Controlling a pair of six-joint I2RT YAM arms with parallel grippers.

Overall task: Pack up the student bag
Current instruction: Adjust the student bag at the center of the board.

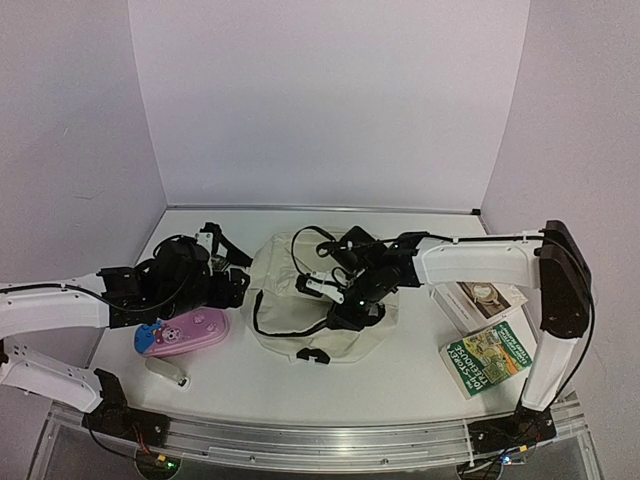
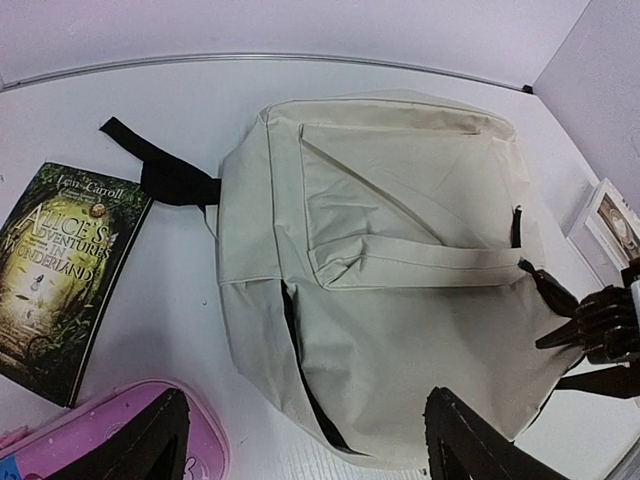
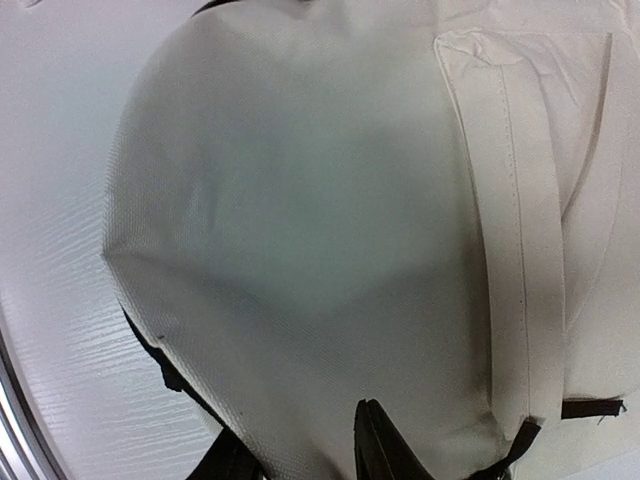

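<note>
Top external view: cream student bag [image 1: 300, 300] lies flat mid-table, black straps [image 2: 165, 172] splayed. Right gripper [image 1: 345, 308] reaches onto it, grip impossible to tell; left gripper [image 1: 238, 287] hovers at its left, jaws spread wide.

left tool [image 2: 306, 395]: jaws spread | right tool [image 1: 345, 298]: angled down, jaws unclear

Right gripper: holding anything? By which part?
The right gripper straddles edge fabric of the student bag; whether it actually grips cannot be told.
</note>
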